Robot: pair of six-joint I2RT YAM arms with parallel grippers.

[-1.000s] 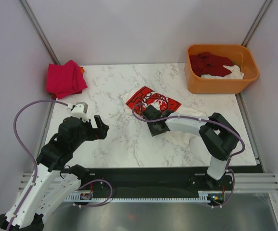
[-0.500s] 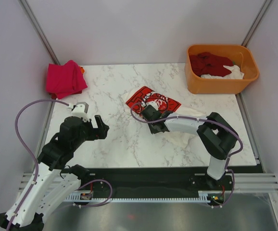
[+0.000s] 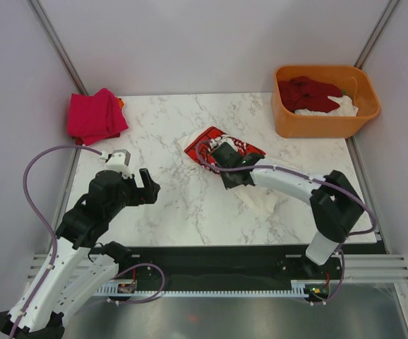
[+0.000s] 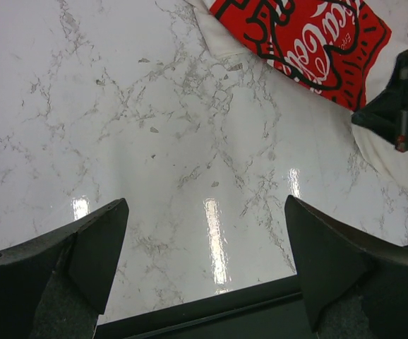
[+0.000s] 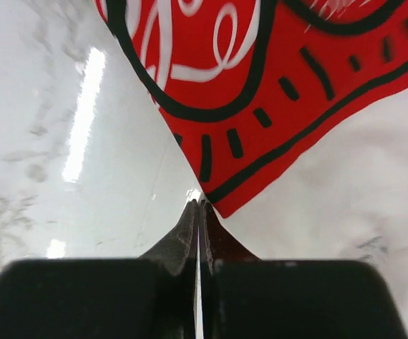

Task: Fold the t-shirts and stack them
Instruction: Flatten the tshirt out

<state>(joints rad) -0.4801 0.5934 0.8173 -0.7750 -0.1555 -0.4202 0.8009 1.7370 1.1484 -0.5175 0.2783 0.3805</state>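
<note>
A large white t-shirt (image 3: 264, 196) with a red print (image 3: 241, 147) lies crumpled on the marble table, right of centre. My right gripper (image 3: 217, 157) is at the print's near-left edge. In the right wrist view its jaws (image 5: 198, 205) are pressed together, and the cloth (image 5: 274, 85) tents up from their tips. My left gripper (image 3: 147, 185) hangs wide open over bare marble at the left. The left wrist view shows nothing between its fingers (image 4: 207, 261), with the print (image 4: 310, 42) far ahead. A pink-red t-shirt (image 3: 94, 115) lies folded at the back left corner.
An orange tub (image 3: 289, 123) stands at the back right, holding a dark red t-shirt (image 3: 310, 92) and a white one (image 3: 339, 107). The table's black front edge (image 4: 211, 311) runs just under my left gripper. Grey walls enclose the table.
My right gripper has shut on the white t-shirt's edge and moved up, drawing the cloth with it as the arm stretched out. The left arm has not moved.
</note>
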